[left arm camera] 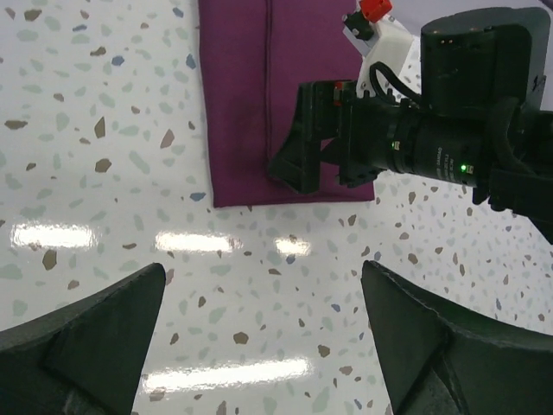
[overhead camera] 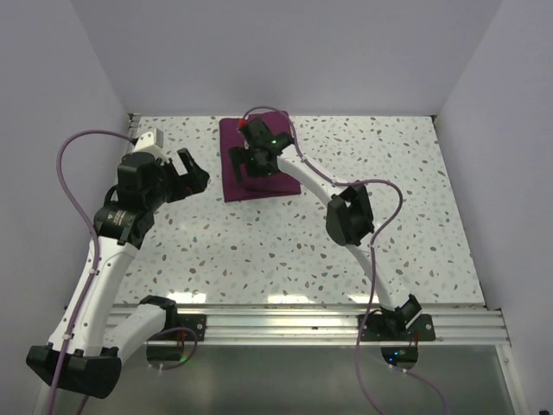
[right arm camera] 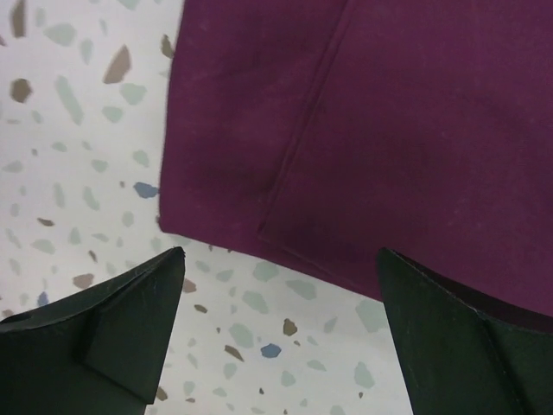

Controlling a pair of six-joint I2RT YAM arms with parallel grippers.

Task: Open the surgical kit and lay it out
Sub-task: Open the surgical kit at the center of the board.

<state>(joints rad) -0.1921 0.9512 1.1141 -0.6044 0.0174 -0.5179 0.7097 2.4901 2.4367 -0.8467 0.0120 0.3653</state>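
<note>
The right pincer (overhead camera: 248, 164) is spread wide and holds nothing. It hangs low over the purple cloth bundle (overhead camera: 232, 186), which lies flat and folded on the speckled counter (overhead camera: 389, 199). Its tips do not touch the cloth. Just ahead of its tips, between the two fingers, runs the bundle's near edge. From there a flap edge (right arm camera: 292, 147) climbs away from the pincer across the top layer.

The left pincer (left arm camera: 259, 341) is also wide and empty. The bundle's near corner is ahead of it, well beyond its tips, and the right pincer stands ahead and to its right.

The cloth looks soft, limp and light. It should crease and drape as soon as it is lifted, and it will not keep a shape. Pads ought to grip it well, but the counter is glossy, so the whole bundle may slide if tugged from one side. Nothing inside shows. Any hard pieces wrapped within would add weight and could slip out if the wrap is tipped.

The best place to take hold looks to be the free flap edge, near its corner by the right pincer's tips. A shallow pinch there should catch only the top layer. The other pincer could press the far part down.

No brand, label or writing can be read. The cloth is plain, and the right wrist shows only a red cap (left arm camera: 373, 9) and a green light (left arm camera: 464, 167).
</note>
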